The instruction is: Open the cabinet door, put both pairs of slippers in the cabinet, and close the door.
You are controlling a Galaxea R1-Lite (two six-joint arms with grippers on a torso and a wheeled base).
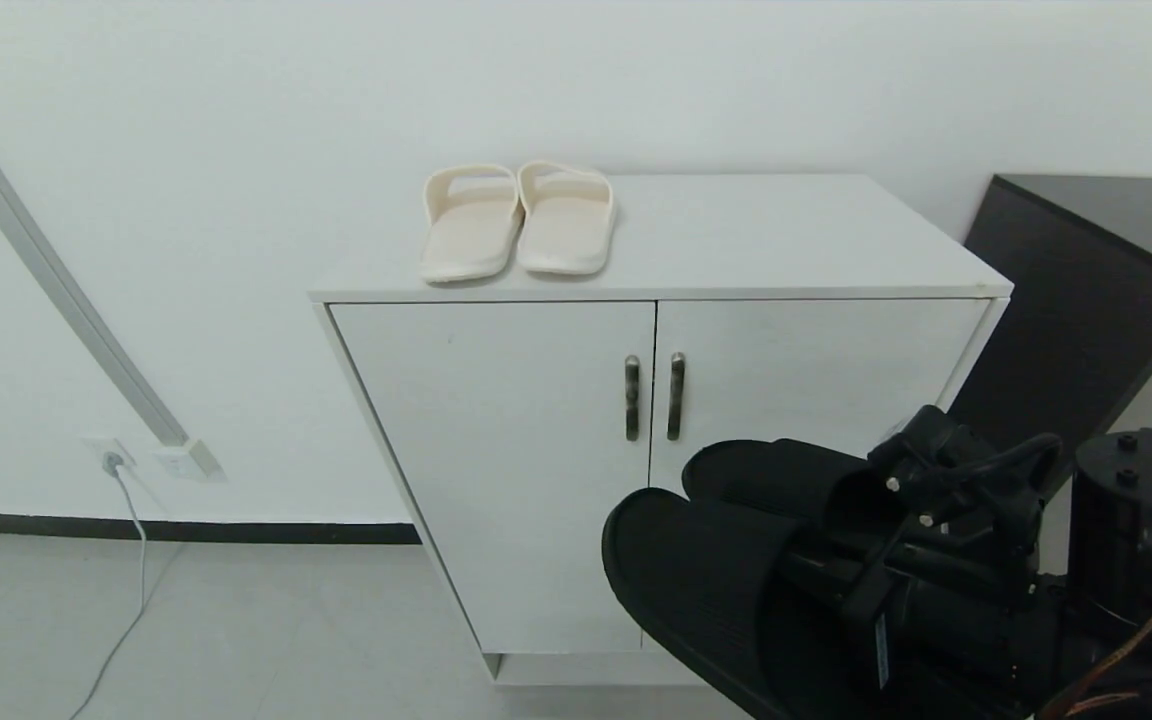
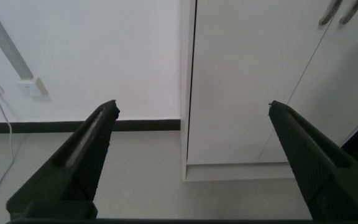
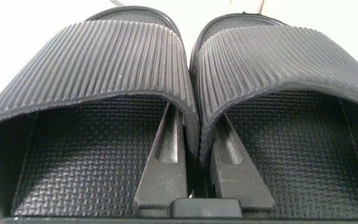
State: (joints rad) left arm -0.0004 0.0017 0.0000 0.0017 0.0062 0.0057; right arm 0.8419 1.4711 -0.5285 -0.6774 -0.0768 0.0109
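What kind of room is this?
Probably a home-style entryway corner, maybe staged: a white cabinet with doors shut, cream slippers on top, black slippers in the right hand.

White cabinet (image 1: 496, 450) shut, cream slippers (image 1: 496, 230) on top, black slippers (image 1: 706, 560) clamped by right pincer (image 3: 195, 155)

cabinet (image 1: 786, 235) stands against wall, doors closed | one pair of slippers (image 1: 566, 225) side by side on its top, left part, heels at front edge | other pair of slippers (image 1: 716, 560) low before right door, a right gripper (image 3: 194, 115) finger inside each | left gripper (image 2: 192, 109) before cabinet's lower left corner | side unit (image 1: 1066, 330) right of cabinet | wall socket (image 1: 108, 458) left, low
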